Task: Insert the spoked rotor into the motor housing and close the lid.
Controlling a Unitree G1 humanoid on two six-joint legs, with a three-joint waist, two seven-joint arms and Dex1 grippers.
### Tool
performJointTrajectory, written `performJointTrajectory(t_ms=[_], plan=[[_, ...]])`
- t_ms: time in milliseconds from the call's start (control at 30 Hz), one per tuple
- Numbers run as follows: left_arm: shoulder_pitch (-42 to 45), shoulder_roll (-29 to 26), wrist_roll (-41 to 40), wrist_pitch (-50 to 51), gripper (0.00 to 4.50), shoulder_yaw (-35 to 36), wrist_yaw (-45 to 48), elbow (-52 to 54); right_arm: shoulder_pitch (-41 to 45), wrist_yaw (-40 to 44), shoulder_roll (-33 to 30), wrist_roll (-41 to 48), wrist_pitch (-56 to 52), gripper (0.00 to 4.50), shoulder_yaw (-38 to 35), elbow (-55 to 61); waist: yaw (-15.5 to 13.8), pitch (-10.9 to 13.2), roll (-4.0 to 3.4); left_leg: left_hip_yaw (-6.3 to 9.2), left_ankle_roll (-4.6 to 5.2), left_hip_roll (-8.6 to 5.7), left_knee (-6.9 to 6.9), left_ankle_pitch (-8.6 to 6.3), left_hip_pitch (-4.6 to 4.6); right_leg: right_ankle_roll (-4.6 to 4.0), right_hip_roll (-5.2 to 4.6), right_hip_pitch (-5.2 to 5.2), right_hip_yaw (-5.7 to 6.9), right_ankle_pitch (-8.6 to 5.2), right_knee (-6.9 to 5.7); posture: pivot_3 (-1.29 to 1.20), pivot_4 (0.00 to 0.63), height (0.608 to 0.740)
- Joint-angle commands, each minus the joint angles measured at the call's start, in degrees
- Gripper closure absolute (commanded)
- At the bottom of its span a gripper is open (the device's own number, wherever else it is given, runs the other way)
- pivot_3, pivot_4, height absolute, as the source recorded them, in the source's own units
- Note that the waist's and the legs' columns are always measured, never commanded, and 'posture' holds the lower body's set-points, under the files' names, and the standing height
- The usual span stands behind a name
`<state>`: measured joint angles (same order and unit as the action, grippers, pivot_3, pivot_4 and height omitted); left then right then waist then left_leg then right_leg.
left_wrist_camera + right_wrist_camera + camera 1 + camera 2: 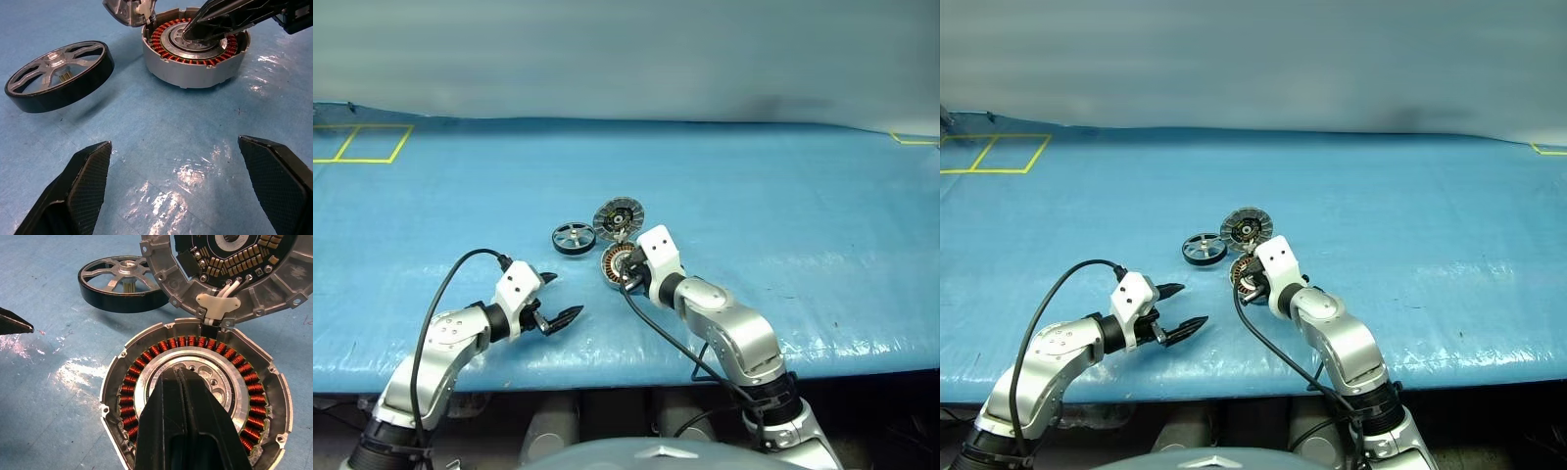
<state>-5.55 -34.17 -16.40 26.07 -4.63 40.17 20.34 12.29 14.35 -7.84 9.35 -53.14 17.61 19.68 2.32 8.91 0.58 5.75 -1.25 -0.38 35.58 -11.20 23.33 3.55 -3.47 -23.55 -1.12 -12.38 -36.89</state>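
The spoked rotor [573, 238], a black-rimmed wheel with silver spokes, lies flat on the blue table cover. Just right of it sits the motor housing [615, 262], a silver cup with copper windings [132, 396]. Its lid [618, 217] is swung open behind it on the hinge, with the ribbed inner face [234, 269] showing. My right gripper [178, 374] is shut, and its tips rest over the housing's silver centre with nothing held. My left gripper [563, 296] is open and empty, near the table's front edge, pointing toward the rotor [58, 73] and the housing [195, 68].
The blue cover [783, 215] spans the whole table, and its front edge [607, 377] runs close below both arms. Yellow tape squares [362, 144] mark the far left corner. A black cable [440, 294] loops over the left forearm.
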Motion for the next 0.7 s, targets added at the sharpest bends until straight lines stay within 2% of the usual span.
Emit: performJointTrajectory(t_ms=[33,700], plan=[[0.3,-0.1,-0.4,-0.4,0.0,0.8,0.3,1.9,-1.9,-0.6,-1.1,-0.9,-4.4,4.47,1.3,-3.5,0.0,0.0,0.0,0.0,0.0,0.0,0.0,0.0,0.0,0.0,0.0,0.0,0.01,0.0,0.0,0.0,0.15,0.74],[0.5,0.0,-0.4,0.0,0.0,0.5,0.2,1.7,-2.1,0.7,-0.4,2.3,-0.4,4.47,-2.1,2.1,-0.1,0.0,-0.03,0.03,-0.01,-0.01,-0.1,-0.01,0.28,-0.03,-0.01,-0.08,0.05,-0.02,0.04,0.0,0.15,0.74]])
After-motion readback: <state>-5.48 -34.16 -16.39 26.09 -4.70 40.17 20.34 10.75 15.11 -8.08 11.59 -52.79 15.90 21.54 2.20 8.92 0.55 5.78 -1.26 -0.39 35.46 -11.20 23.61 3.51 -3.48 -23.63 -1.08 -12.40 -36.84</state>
